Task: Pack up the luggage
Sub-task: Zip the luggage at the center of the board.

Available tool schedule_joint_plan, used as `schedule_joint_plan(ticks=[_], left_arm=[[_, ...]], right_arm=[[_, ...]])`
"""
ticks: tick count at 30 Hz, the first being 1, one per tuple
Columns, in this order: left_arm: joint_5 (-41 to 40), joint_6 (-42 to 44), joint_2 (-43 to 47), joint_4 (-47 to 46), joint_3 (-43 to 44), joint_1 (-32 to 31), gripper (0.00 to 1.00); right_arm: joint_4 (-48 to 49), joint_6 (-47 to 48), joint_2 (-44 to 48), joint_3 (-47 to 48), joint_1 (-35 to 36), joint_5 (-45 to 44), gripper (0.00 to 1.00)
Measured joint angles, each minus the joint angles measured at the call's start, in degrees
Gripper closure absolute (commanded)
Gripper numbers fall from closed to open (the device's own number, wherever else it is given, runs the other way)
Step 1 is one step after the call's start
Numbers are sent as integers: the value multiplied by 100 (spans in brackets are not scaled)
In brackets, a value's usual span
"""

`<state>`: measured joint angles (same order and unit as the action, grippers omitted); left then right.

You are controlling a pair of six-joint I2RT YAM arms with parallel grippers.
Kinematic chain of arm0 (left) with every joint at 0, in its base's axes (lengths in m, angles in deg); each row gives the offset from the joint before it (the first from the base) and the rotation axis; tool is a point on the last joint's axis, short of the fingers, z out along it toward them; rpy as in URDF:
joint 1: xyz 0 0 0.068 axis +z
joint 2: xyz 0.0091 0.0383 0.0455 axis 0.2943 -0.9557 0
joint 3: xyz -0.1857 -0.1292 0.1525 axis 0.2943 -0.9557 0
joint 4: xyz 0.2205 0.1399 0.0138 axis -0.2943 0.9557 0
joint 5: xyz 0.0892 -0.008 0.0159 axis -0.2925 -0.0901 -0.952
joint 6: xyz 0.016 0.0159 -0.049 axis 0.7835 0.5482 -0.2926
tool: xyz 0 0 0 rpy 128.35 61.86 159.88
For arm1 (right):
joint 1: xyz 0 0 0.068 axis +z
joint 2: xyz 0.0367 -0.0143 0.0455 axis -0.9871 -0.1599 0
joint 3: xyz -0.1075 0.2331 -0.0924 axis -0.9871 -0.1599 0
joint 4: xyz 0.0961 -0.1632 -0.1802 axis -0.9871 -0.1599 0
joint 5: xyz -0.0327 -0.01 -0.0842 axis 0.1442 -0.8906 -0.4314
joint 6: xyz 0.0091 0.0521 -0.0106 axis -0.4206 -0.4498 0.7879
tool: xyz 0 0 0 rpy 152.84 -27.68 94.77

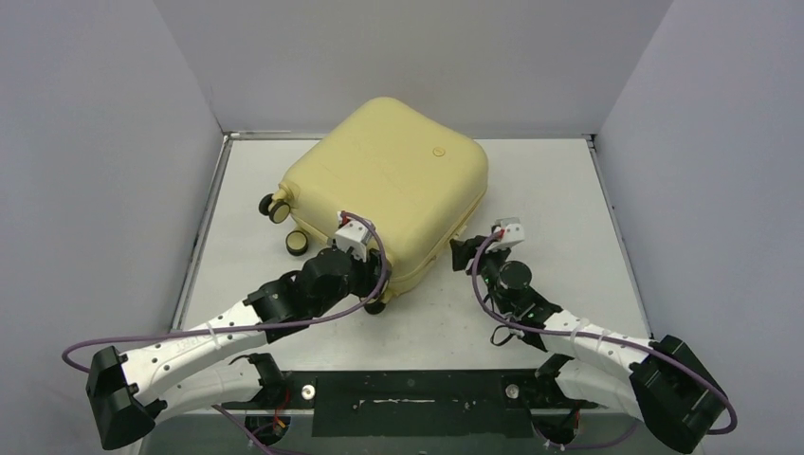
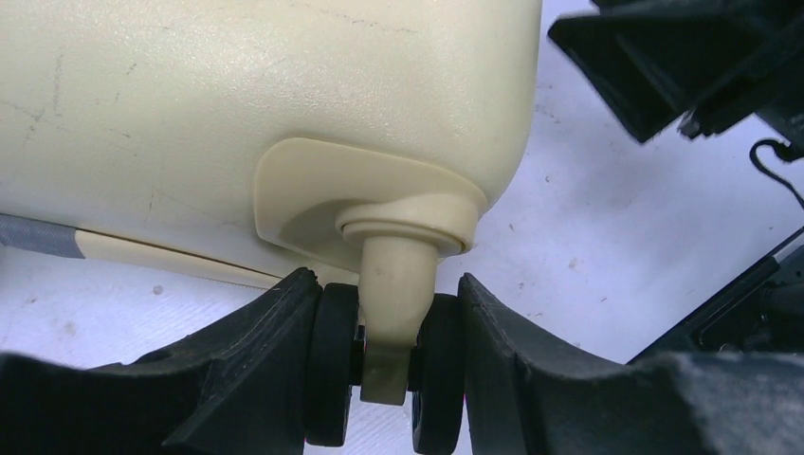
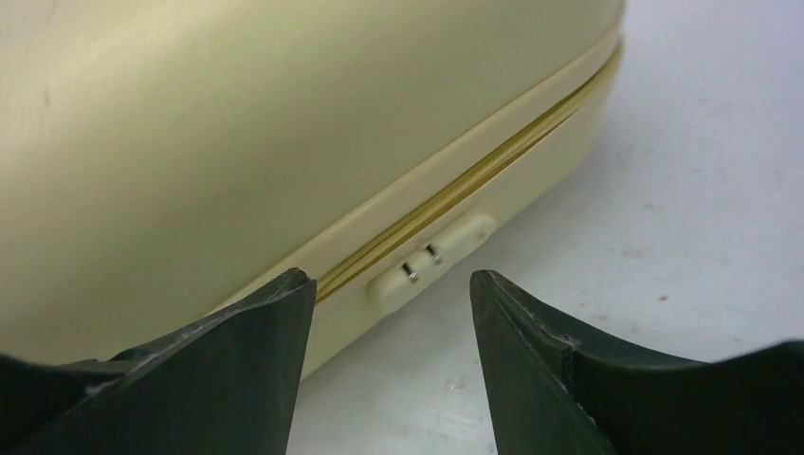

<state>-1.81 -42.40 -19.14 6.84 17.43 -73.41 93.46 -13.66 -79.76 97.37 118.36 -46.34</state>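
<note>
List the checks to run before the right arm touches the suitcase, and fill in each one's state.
1. Is the suitcase closed? Ok: the seam looks shut along the visible side.
2. Do the left fingers hold the wheel? Ok: one finger presses on each side of it.
3. Are the right fingers open? Ok: there is a wide gap between them.
4. Are the right fingers lined up with the small tab? Ok: it sits just ahead, between them.
5. Is the tab fastened? Cannot tell.
6. Are the right fingers clear of the shell? Cannot tell.
</note>
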Motion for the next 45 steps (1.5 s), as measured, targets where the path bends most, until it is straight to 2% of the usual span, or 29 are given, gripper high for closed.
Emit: schedule_joint_plan(ticks=[8, 13, 18, 25, 36, 45], left_arm=[[-190, 11, 479, 503, -114, 11, 100], [-229, 0, 581, 535, -175, 15, 100], [-254, -17, 651, 529, -225, 17, 100], [-262, -15, 688, 535, -243, 22, 100], [-269, -15, 691, 527, -258, 22, 100], [-269, -15, 697, 518, -269, 22, 100]], right_arm=[[221, 157, -632, -260, 1467, 304, 35], [638, 197, -1139, -260, 1659, 42, 36], [944, 234, -1556, -258, 1661, -282, 41], [1290, 498, -1725, -254, 1661, -413, 44], [1373, 820, -1725, -214, 1692, -216, 68], [1414, 933, -1766, -142, 1692, 9, 92]])
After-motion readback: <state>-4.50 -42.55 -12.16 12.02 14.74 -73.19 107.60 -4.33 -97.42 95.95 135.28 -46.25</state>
